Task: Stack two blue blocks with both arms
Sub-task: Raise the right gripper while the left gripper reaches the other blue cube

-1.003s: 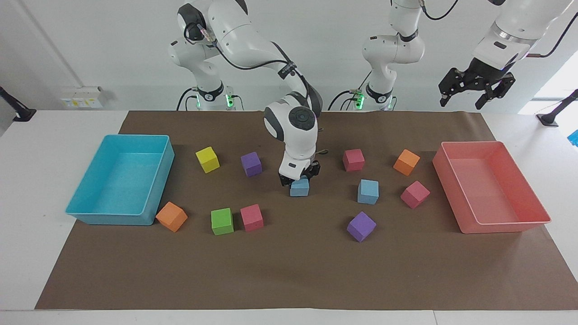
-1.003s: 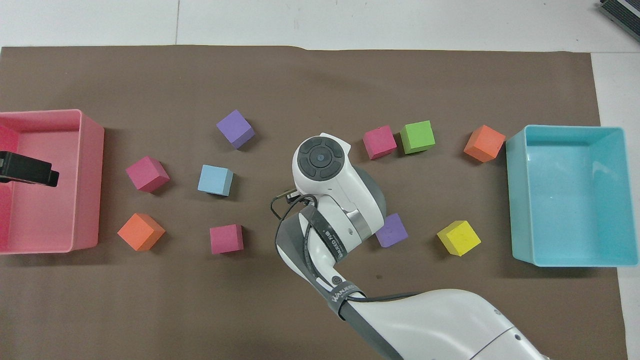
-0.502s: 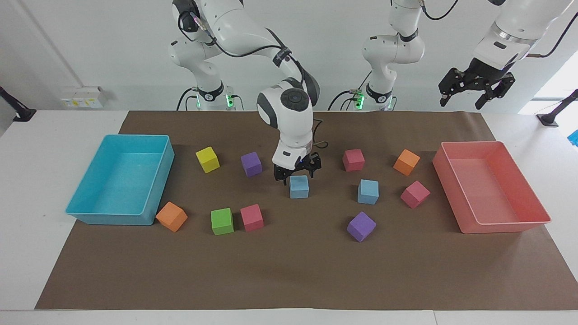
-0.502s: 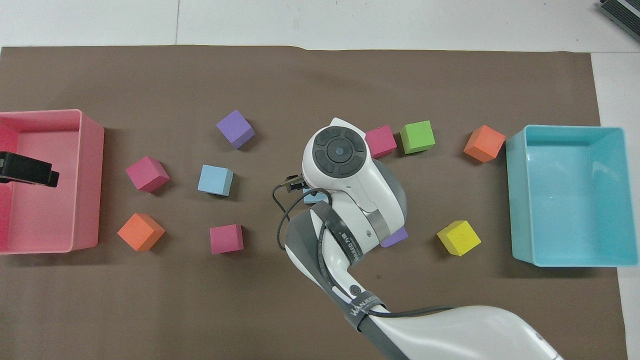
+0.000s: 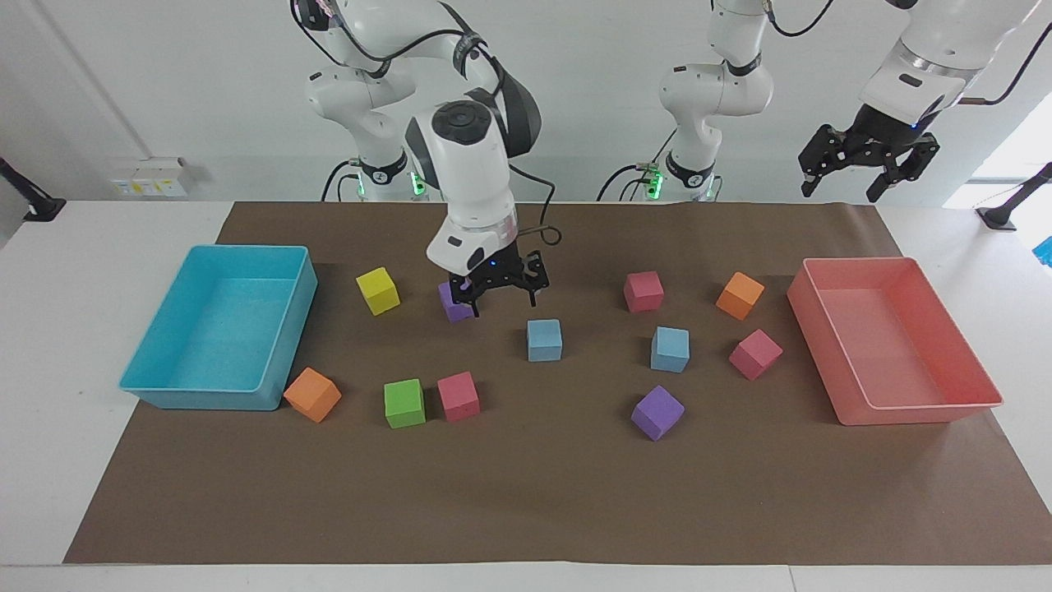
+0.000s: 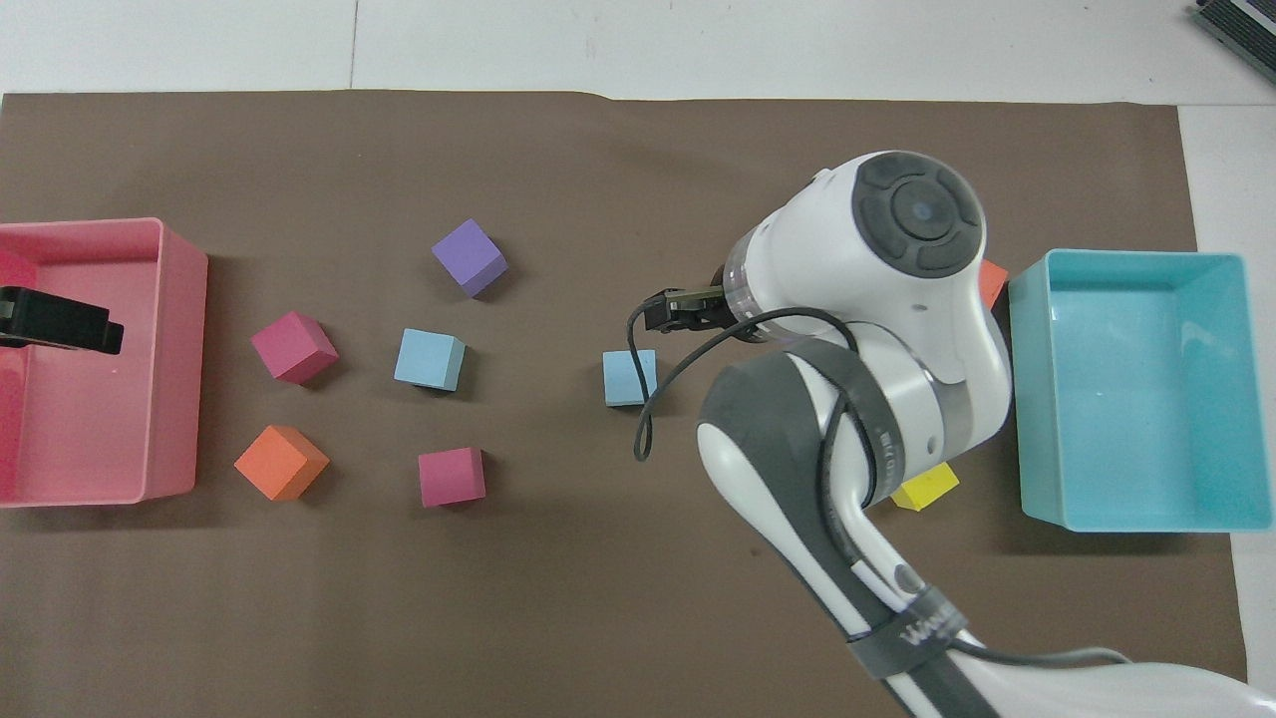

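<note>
1. Taking the brown mat (image 5: 526, 493) as landmark and reading the facing view from left to right: a turquoise tray (image 5: 164, 386) sits on the mat at the right arm's end of the table (image 5: 49, 345).
2. Beside the tray on the mat lie an orange cube (image 5: 312, 395), a yellow cube (image 5: 378, 290), a green cube (image 5: 404, 403) and a pink cube (image 5: 458, 396).
3. The right arm (image 5: 468, 164) bends down from its base, wrist pointing almost straight down. The right gripper (image 5: 499, 298) hangs above the mat, its fingers spread and holding nothing, over a purple cube (image 5: 451, 306) that it partly hides.
4. The first blue block (image 5: 544, 339) stands alone on the mat near its middle, flat on one face and clear of the gripper.
5. The second blue block (image 5: 670, 349) rests on the mat toward the left arm's end, well apart from the first and at about the same distance from the robots.
6. Around it on the mat lie four more cubes: a purple one nearer the mat's front edge, two pink ones and an orange one.
7. A pink tray (image 5: 896, 411) sits on the mat at the left arm's end.
8. The left arm (image 5: 929, 57) waits raised; the left gripper (image 5: 867, 168) hangs high, fingers spread and empty, over the pink tray.
</note>
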Controlling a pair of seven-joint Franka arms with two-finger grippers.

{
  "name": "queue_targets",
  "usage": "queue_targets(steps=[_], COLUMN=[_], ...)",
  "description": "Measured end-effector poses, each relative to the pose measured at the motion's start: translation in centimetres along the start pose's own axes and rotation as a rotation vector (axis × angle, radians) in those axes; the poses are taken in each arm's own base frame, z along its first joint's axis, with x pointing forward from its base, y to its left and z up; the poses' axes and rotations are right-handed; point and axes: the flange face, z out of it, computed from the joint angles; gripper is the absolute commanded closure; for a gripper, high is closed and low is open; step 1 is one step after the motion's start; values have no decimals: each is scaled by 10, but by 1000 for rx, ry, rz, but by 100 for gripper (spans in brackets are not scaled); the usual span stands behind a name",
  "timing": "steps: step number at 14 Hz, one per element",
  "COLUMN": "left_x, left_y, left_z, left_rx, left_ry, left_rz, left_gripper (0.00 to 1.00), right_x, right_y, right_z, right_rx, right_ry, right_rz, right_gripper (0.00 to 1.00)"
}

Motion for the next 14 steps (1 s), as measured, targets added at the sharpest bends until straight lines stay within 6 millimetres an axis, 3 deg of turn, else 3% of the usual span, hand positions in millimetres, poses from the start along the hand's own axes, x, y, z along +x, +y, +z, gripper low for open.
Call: queue_targets(steps=[1,3,4,6,7,10,12,14], left_x=[6,22,31,46,50,52,52,53], left_y=[2,10,18,40,50,71,78,86], left_z=[5,26,42,78,92,126,148,173], left_rx=[1,1,1,0,-1,-3,-4,-4], left_ry=[10,18,21,39,49,55,54,49], left_rz=[4,20,31,40,42,59,60,64], left_gripper=[0,0,0,0,0,0,0,0], right_x=[3,8,9,7,7,9,12,15], right_y=[13,36,41,38,38,41,58,79], right_z=[-1,4,7,12,14,15,18,39], right_rx=[59,139,173,221,228,282,342,435], right_ry=[-18,-37,-44,-56,-59,-63,-55,-56], right_rz=[-23,-53,-50,-51,-52,-27,-64,-103], right_gripper=[4,28,45,89,100,100,100,100])
